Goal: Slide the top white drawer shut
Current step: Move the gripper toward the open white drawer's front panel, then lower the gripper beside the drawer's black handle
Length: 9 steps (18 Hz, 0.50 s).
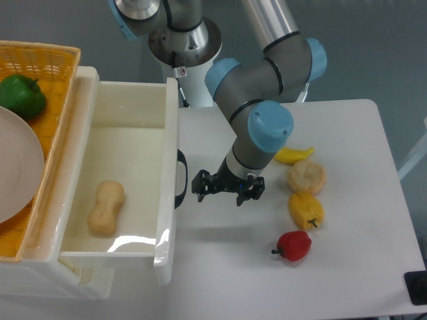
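The top white drawer (127,180) stands pulled far out over the left part of the desk (347,133), its front panel facing right with the curved black handle (181,179) at mid-height. The claw (219,193) hangs just right of that handle, apart from it, its two black fingers spread and empty. The likeliest trouble, as I judge it, is a push that lands off-centre: the front is glossy, hard plastic, so a finger could skid along it or catch inside the handle's loop, and the deep tray might skew and jam. A hard shove could also jolt the whole light cabinet, which carries an orange wicker basket (40,57) with a green pepper (22,95) and a pale plate (17,167) on top. Inside the drawer lies a tan, peanut-shaped piece (107,207) that looks matte and may slide. Near the desk's right edge sit a bumpy bread roll (306,177), a yellow pepper (305,209), a shiny red pepper (293,245) and a banana (293,155), all behind the claw and out of the push line.
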Motion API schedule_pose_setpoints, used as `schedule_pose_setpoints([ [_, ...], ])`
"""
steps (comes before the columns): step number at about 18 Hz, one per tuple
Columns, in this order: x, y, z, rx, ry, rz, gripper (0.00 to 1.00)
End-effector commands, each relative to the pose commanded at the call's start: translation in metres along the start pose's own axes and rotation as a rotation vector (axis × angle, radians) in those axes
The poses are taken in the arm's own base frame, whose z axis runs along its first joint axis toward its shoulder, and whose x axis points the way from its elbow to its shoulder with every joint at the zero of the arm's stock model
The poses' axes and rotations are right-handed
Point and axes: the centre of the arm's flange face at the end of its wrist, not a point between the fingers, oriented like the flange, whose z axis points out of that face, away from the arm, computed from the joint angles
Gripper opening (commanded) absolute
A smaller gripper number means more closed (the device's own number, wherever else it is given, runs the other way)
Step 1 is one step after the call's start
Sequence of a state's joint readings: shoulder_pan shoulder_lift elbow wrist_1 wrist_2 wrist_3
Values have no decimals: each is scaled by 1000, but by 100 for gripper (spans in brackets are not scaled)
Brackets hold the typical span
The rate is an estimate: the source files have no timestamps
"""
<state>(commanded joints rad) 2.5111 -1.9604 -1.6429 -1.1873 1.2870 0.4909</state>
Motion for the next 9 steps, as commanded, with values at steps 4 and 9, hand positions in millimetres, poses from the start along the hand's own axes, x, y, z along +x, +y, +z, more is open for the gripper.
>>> schedule_pose_setpoints([
  [4,5,-1,2,-3,1,9,100],
  [9,7,0,1,-8,1,7,100],
])
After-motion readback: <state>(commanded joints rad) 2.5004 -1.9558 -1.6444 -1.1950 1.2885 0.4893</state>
